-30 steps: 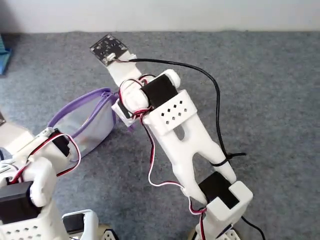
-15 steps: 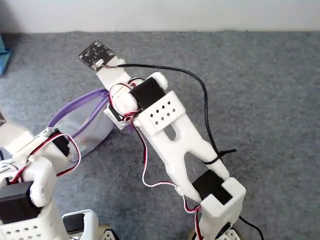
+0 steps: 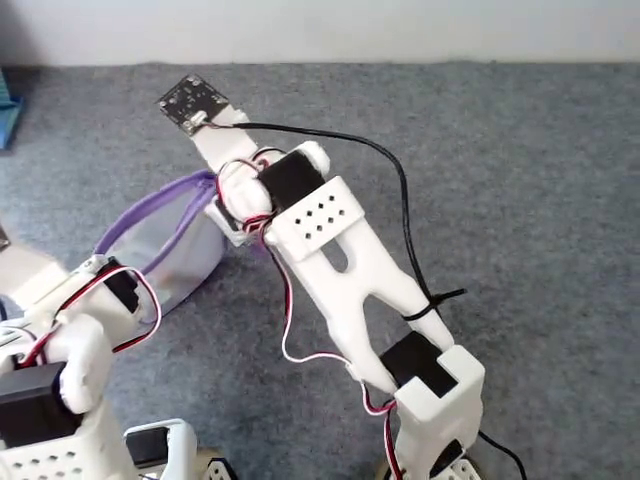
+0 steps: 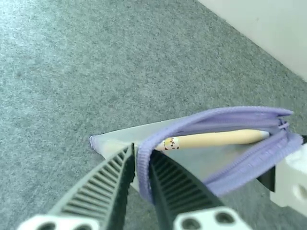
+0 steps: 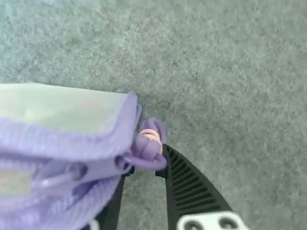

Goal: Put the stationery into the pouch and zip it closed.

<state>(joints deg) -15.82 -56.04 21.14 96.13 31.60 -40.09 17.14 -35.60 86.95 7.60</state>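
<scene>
Left claw (image 4: 139, 155) is clamped on the purple zip edge of the pouch (image 4: 196, 160), and right claw (image 5: 144, 162) pinches the pull (image 5: 147, 151) at the other end. Pouch is held up above grey carpet (image 4: 72, 57) with a pen (image 4: 216, 139) inside; the pen's tiny print isn't readable.

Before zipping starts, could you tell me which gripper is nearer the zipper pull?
Right: the right gripper is at the zipper pull; the left gripper grips the pouch at its other end.

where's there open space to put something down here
Bare: the grey mat right of the right arm, back to the wall, and the strip behind the pouch. Crowded: front left, where the left claw and the right claw both clamp the pouch.
</scene>
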